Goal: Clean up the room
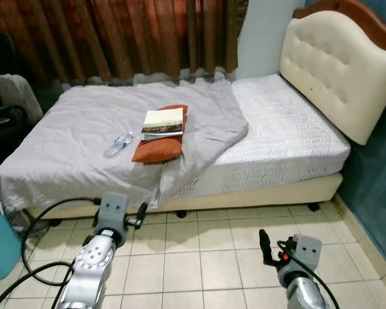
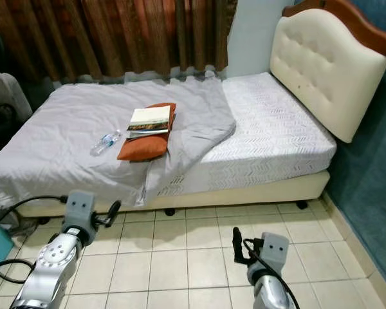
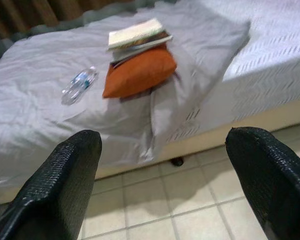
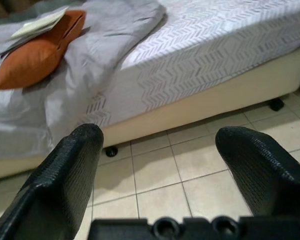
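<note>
Orange pillow (image 1: 159, 145), centre frame, half hidden under a book (image 1: 163, 122); left gripper (image 3: 165, 180) and right gripper (image 4: 160, 170) gape empty; blue bin (image 1: 0, 241) cut off lower left.

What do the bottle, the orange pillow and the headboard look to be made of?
Bottle: clear plastic, glossy; see-through with glints and a blue label. Orange pillow: matte woven fabric, soft and dented under the books. Headboard: cream padded upholstery, button-tufted, probably faux leather by its slight sheen, in a brown wood-look frame.

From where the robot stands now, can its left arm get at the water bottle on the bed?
Probably not yet. The left pincer hangs open over the floor tiles, short of the bed edge, and the bottle lies further in on the grey sheet. Nothing blocks it.
</note>
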Robot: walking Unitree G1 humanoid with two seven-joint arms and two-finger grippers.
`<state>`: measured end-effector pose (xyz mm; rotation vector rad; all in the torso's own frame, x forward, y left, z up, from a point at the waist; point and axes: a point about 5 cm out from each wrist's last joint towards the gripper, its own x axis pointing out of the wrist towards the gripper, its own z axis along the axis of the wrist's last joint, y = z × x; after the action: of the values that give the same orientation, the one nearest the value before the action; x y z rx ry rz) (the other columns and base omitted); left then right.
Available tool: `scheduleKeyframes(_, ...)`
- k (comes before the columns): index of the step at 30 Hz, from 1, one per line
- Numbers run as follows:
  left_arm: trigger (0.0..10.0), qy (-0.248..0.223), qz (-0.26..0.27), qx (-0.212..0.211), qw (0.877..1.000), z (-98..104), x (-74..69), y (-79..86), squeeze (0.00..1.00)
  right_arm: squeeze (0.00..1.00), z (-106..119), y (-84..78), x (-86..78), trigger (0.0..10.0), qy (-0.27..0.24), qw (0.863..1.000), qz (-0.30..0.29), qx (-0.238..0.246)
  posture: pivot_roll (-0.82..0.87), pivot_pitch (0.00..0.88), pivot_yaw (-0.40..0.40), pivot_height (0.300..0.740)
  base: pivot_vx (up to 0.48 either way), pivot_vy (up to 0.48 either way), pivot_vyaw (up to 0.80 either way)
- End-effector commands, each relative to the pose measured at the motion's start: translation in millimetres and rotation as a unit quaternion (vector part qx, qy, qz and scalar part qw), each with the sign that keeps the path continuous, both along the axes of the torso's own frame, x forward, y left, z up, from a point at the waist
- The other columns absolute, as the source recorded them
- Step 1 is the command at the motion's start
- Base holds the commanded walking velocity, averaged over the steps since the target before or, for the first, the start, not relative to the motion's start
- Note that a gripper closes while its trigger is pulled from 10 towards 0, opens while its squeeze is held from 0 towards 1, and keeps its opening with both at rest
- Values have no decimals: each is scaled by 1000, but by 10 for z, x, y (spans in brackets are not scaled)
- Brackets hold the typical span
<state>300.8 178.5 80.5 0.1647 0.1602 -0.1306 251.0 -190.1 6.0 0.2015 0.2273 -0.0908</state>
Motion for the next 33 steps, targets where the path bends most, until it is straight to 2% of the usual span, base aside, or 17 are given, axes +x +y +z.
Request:
scheduleKeyframes(1,10000,3,5,-9,1000,-3,14,19,0,0,51,50,26,10000,-15,1000,23,1,8,0,56,740,0,439,506)
scheduleKeyframes(4,10000,-2,10,-26,1000,0,10,-6,0,0,71,50,39,10000,-21,999,34,3,13,0,38,740,0,436,490)
scheduleKeyframes(6,10000,-3,23,-52,998,-51,-38,-84,0,0,134,77,110,10000,-33,998,57,8,30,0,9,740,274,394,219)
scheduleKeyframes(9,10000,-5,28,-59,998,-60,-51,-108,0,0,161,99,142,10000,-37,997,66,10,39,0,-3,740,286,385,0)
scheduleKeyframes(17,10000,-11,44,-42,998,-58,-55,20,0,0,239,179,282,10000,-44,994,100,5,74,0,-32,740,323,353,0)
scheduleKeyframes(23,10000,-7,50,-28,998,-60,-54,81,0,0,254,208,348,10000,-39,992,115,18,87,0,-37,740,386,284,-800)
scheduleKeyframes(33,10000,-14,57,-26,998,-50,-49,35,0,0,255,231,396,10000,-36,991,127,22,94,0,-42,740,387,284,-720)
